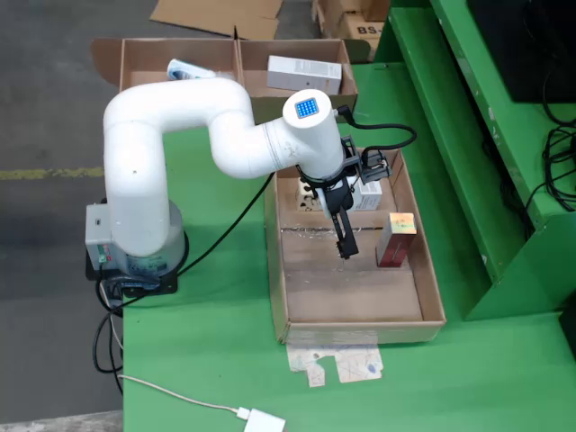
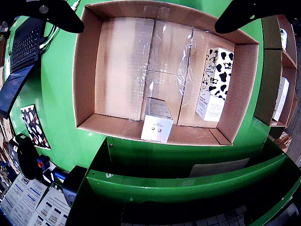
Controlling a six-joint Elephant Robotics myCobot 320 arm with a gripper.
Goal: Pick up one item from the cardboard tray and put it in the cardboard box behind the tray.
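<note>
The cardboard tray [image 1: 275, 270] lies on the green table in the fixed view and fills the wrist view [image 2: 87, 70]. In it stands a small upright box, red with a shiny top [image 1: 396, 238], pale silver in the wrist view [image 2: 156, 120]. A cow-patterned carton [image 2: 214, 84] lies at the tray's far end, partly hidden under my wrist [image 1: 364, 193]. My gripper [image 1: 346, 247] hangs over the tray's middle, above the floor and to the left of the red box. In the wrist view its black fingers [image 2: 56, 12] stand wide apart, so the gripper [image 2: 149, 26] is open and empty.
The cardboard box [image 1: 128, 65] behind the tray has two compartments: a blue-white item [image 1: 189, 69] on the left, a white box [image 1: 304, 74] on the right. A green shelf frame [image 1: 504, 180] stands at the right. A flattened packet [image 1: 335, 364] and a white adapter [image 1: 265, 420] lie in front.
</note>
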